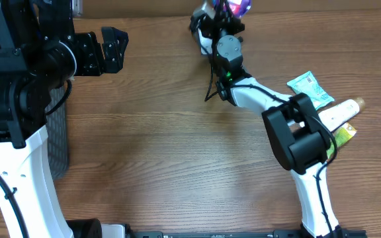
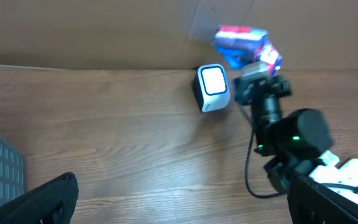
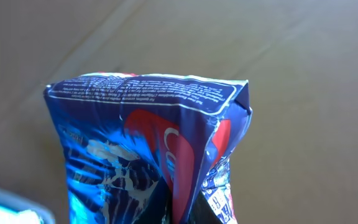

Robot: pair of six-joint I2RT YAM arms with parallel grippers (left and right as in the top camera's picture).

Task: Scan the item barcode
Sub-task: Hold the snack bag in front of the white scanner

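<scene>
From above, the left gripper (image 1: 120, 49) is seen wide apart and empty near the far left corner of the tabletop (image 1: 164, 152). The right gripper (image 1: 222, 14) is clamped on a blue packet (image 1: 238, 6) at the far edge. From the left wrist, the packet is seen held up just beside a white scanner (image 2: 213, 87). From the right wrist, the packet is seen close up, with part of the scanner.

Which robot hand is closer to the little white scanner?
Right. The right gripper holds a blue packet just beside the scanner; the left gripper hangs open, far away.
</scene>
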